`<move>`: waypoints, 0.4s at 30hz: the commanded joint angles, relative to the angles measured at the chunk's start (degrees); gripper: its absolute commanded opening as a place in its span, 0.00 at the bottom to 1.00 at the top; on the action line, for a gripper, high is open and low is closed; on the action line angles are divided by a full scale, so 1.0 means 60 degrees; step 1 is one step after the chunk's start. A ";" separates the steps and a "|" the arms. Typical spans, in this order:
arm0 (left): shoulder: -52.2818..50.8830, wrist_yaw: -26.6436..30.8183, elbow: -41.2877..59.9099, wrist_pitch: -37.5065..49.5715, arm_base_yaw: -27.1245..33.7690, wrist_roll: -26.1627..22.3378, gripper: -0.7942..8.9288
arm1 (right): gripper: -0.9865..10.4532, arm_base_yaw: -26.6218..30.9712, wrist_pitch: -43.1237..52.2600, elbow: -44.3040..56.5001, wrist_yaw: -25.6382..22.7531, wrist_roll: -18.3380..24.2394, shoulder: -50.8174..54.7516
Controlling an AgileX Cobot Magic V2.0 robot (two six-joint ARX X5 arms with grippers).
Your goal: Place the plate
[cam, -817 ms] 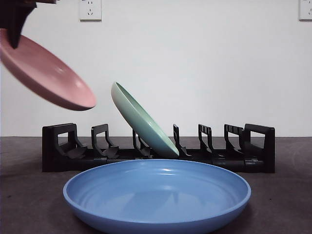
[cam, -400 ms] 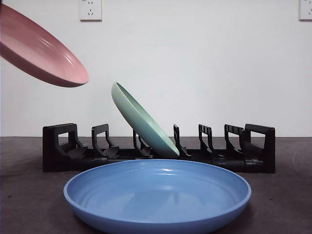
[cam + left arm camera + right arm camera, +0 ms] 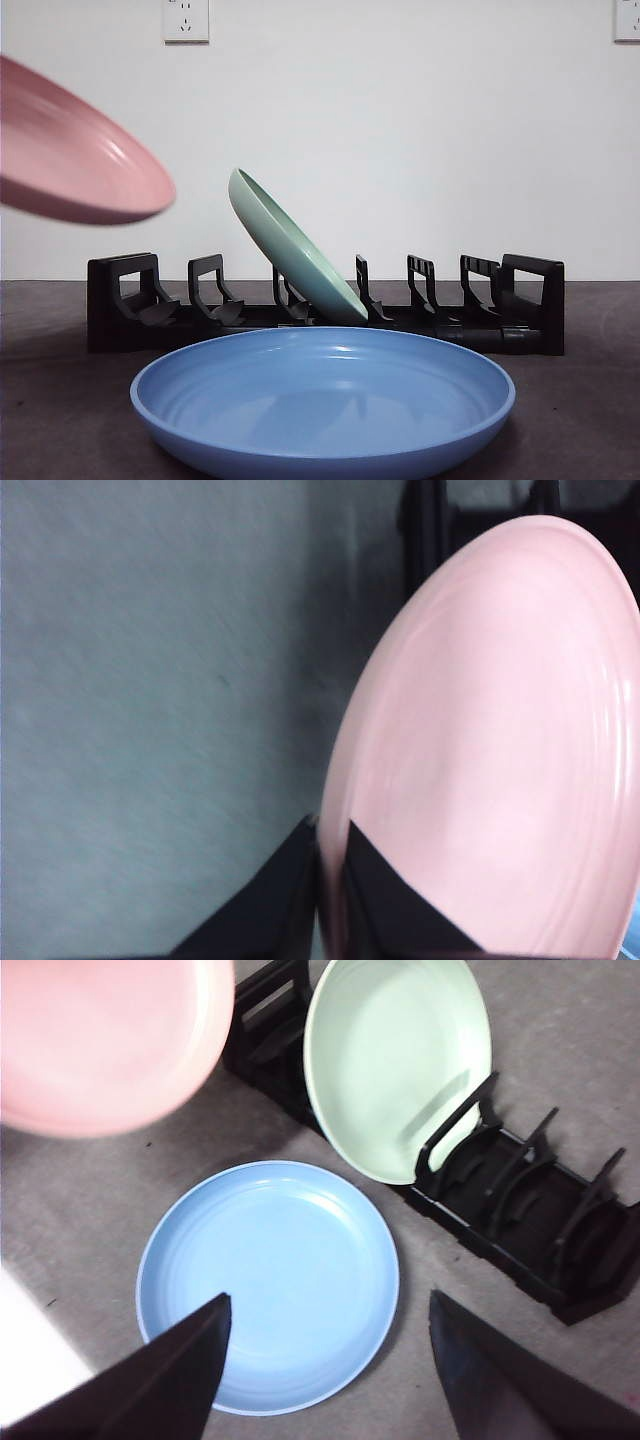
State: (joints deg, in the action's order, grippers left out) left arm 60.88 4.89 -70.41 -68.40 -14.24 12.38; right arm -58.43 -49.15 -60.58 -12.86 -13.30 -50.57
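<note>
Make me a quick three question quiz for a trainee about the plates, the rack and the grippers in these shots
1. True or false: the green plate lies flat on the table.
2. Which plate is the left gripper clamped on? A) blue plate B) pink plate C) green plate
3. Fill in: the right gripper hangs with its jaws ____ above the blue plate.

Key:
1. False. It leans tilted in the black rack.
2. B. The pink plate is pinched by its rim and held in the air, to the left and in front of the rack.
3. Open. It holds nothing, and the blue plate lies flat on the table in front of the rack.
</note>
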 commanded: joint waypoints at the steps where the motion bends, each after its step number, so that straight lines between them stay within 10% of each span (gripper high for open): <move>1: -0.0317 -0.0659 0.0954 0.0579 -0.0168 0.0918 0.10 | 0.36 -0.0095 0.0040 -0.0051 -0.0248 0.0087 0.0040; 12: 0.0040 -0.1909 0.3231 0.3377 -0.1960 0.2983 0.10 | 0.36 -0.0095 0.0040 -0.0051 -0.0444 0.0029 0.0466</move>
State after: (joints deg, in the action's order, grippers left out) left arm 60.14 -6.13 -50.72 -49.56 -25.21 27.57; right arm -58.43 -49.17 -60.58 -15.20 -13.30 -47.57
